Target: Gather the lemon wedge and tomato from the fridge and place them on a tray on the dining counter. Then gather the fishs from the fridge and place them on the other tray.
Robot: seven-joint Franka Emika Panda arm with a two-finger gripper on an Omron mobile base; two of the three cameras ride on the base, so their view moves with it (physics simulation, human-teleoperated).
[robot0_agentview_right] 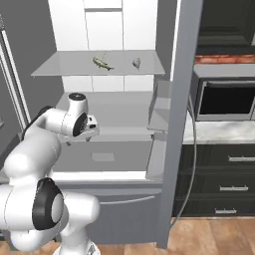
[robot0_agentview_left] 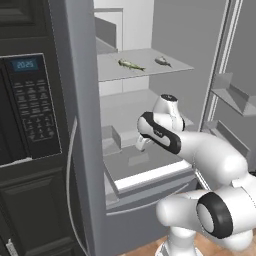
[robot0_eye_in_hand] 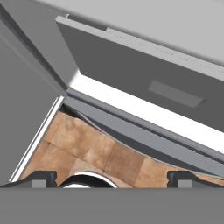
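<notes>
my gripper is wide open and empty, inside the open fridge, pointing down. the two fishs lie on the shelf above it. i should raise first, then come down over one fish slowly.

A black microwave sits in dark cupboards. The floor is brown tiles.

1. The microwave in the left base view has a small blue display showing digits that look like "2025", though they are blurred.
2. Its keypad below carries rows of tiny markings, too small to read.
</notes>
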